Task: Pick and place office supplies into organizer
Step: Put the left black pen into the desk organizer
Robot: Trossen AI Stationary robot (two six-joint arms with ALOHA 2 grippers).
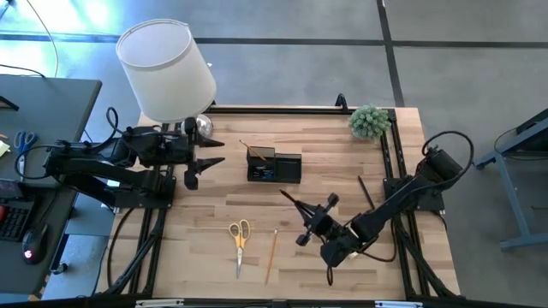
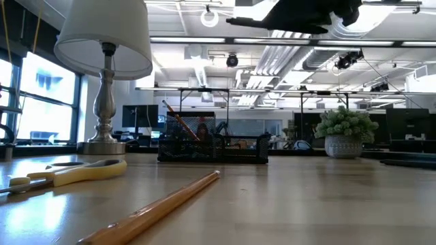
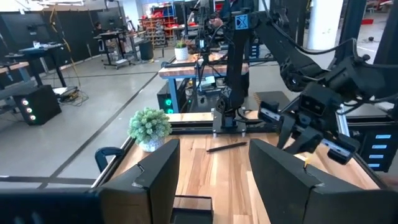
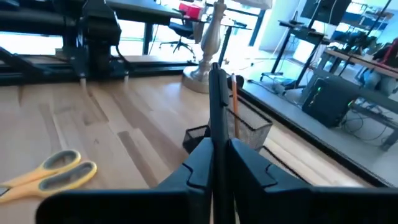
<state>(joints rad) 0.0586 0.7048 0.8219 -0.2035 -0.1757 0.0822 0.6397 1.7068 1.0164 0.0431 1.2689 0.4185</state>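
Note:
The black organizer [image 1: 274, 165] stands mid-table with a pencil [image 4: 235, 106] upright in it. My right gripper [image 1: 312, 220], near and to the right of the organizer, is shut on a dark pen [image 1: 291, 201] high above the table [image 2: 293, 17]. Yellow-handled scissors [image 1: 240, 239] and a wooden pencil [image 1: 271, 255] lie flat near the front edge. A second dark pen [image 1: 366, 192] lies on the wood by the right arm. My left gripper [image 1: 214, 154] hovers open to the left of the organizer, nothing between its fingers [image 3: 155, 180]. My right gripper pinches the dark pen near one end [image 4: 216, 140] between its two shut fingers. The rest of the pen [image 4: 214, 93] sticks out ahead of the fingertips, toward the organizer. The fingers come roughly level from the table's near right. The pen is lifted clear of the table.
A white-shaded lamp [image 1: 167, 68] stands at the far left corner, and a small potted plant [image 1: 370, 121] at the far right. Bare wood lies between the organizer and the scissors. A black frame rail [image 1: 390, 171] runs along the table's right side.

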